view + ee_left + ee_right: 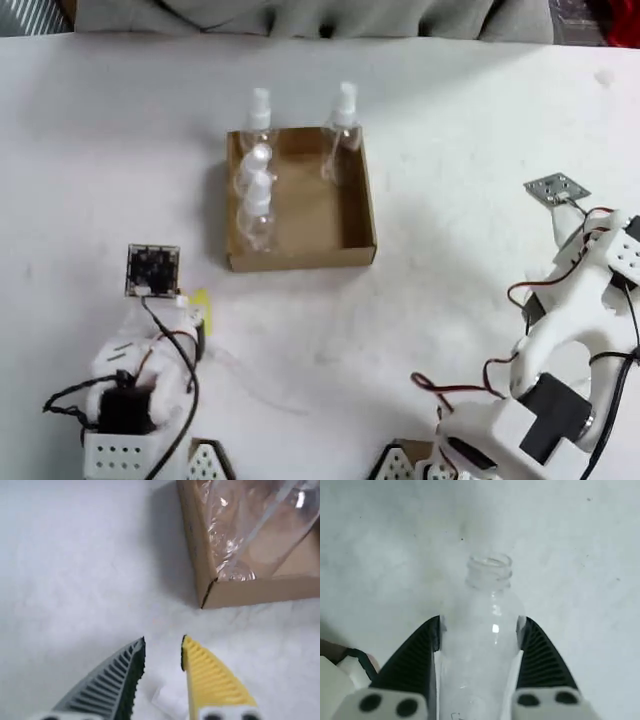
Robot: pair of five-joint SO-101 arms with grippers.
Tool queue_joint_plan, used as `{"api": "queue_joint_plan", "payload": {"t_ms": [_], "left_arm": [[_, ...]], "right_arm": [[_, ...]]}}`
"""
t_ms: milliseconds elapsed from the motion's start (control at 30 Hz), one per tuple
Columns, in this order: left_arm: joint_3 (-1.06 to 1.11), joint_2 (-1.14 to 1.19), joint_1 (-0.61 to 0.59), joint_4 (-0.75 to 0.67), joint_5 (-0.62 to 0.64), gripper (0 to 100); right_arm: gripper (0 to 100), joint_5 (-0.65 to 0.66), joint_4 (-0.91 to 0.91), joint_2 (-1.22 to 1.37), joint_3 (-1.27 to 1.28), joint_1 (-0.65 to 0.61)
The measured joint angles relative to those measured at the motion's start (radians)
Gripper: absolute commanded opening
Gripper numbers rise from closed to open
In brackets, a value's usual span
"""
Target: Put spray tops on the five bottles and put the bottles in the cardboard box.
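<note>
- From where I stand over the table (480,120), the cardboard box (355,215) sits just toward 12 o'clock of the middle. Clear bottles (258,190) with spray tops stand in a row along its 9 o'clock wall. One more capped bottle (338,150) stands at its 1 o'clock corner.
- The left arm (125,400) is folded low at 7 o'clock with its wrist aimed toward the box. The left gripper (197,312) is near the box's 7 o'clock corner but apart from it.
- The right arm (560,350) is hunched at 4 o'clock, its forearm rising toward 3 o'clock, well apart from the box.
- Through the left wrist, the gripper (162,647) tilts down at the tabletop. Its grey and yellow fingers are parted by a narrow gap, with nothing between the tips. The box corner (210,592) lies just ahead, with a clear bottle inside.
- Through the right wrist, the right gripper (479,625) is clamped around the shoulders of an open-necked bottle (490,605). Both black fingers press its sides, and its bare threaded neck points away over the table.
</note>
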Motion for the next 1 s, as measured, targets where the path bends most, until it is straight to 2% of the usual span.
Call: {"api": "queue_joint_plan", "payload": {"t_ms": [167, 367, 533, 700, 867, 1000], "left_arm": [[-0.170, 0.259, -0.002, 0.000, 0.012, 14], [-0.295, 0.623, -0.002, 0.000, 0.014, 23], [-0.342, 0.812, -0.002, 0.000, 0.114, 32], [-0.362, 0.901, -0.002, 0.000, 0.184, 31], [-0.364, 1.002, -0.002, -0.002, 0.201, 30], [-0.364, 1.074, -0.002, -0.066, 0.247, 30]], "right_arm": [[1.5, 0.000, 0.000, 0.000, 0.000, 0.000], [1.5, 0.000, 0.000, 0.000, 0.000, 0.000], [1.5, 0.000, 0.000, 0.000, 0.000, 0.000], [1.5, 0.000, 0.000, 0.000, 0.000, 0.000], [1.5, 0.000, 0.000, 0.000, 0.000, 0.000], [1.5, 0.000, 0.000, 0.000, 0.000, -0.008]]}}
